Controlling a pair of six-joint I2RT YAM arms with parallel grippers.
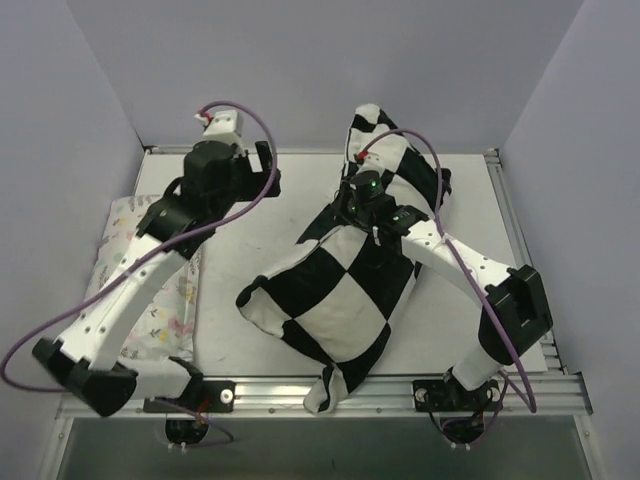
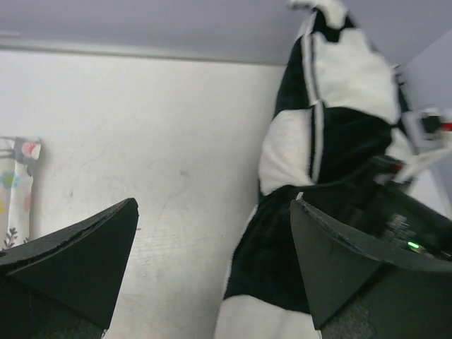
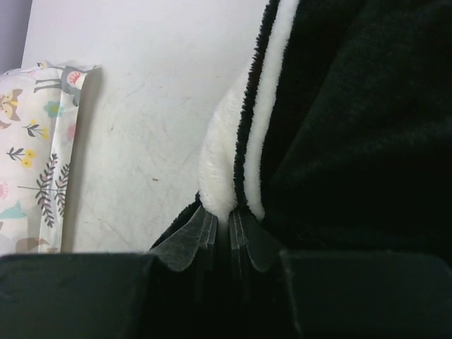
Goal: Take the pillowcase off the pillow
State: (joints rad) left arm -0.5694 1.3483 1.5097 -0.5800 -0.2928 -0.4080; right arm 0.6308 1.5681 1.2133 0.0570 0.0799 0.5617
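The black and white checkered pillowcase lies bulging across the middle of the table, one end raised against the back wall. My right gripper sits on its upper part, and the right wrist view shows that gripper shut on a white-edged fold of the pillowcase. My left gripper hovers at the back left, apart from the fabric. In the left wrist view it stands wide open and holds nothing, with the pillowcase beyond its right finger. The pillow is in plain view.
A pale cushion printed with small pastel animals lies along the left side of the white table, under the left arm. Its corner shows in both wrist views. Purple walls enclose the back and sides.
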